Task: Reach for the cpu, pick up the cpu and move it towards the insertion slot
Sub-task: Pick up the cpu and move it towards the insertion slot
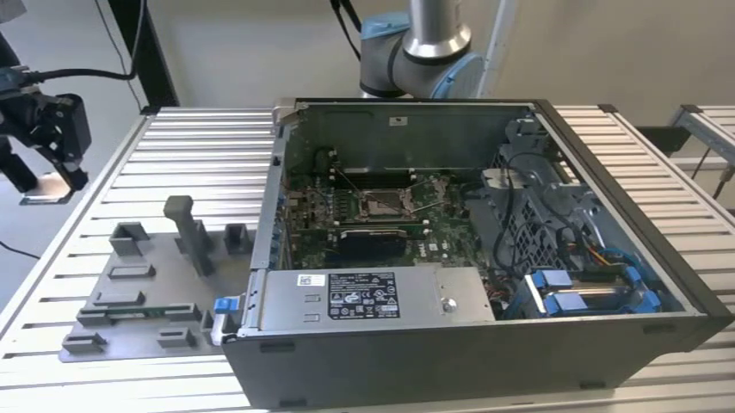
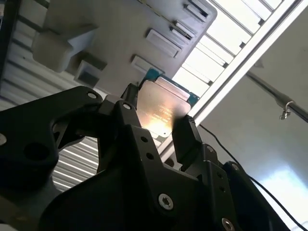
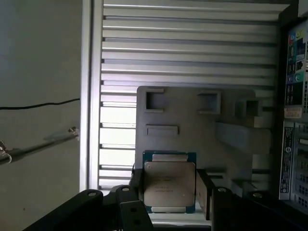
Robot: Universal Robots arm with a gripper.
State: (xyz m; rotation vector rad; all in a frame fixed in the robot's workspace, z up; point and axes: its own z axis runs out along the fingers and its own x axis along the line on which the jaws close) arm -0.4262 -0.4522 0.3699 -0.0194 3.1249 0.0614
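Cpu (image 1: 46, 191) sits pinched in my gripper (image 1: 46, 179) at the exterior view's left, well apart from the insertion slot (image 1: 383, 203) in the open case (image 1: 460, 129). In the second wrist view the fingers (image 2: 185, 137) clamp its two edges. The first wrist view shows it lifted over the grey fixture plate (image 3: 192, 120). I judge the pick done and the carry mostly left.

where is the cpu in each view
Exterior view: the cpu at the exterior view's far left.
First wrist view: cpu clamped in the pincer, grey fixture plate behind.
Second wrist view: cpu clamped in the pincer, grey fixture plate behind.
Shared landmark: the grey fixture plate.
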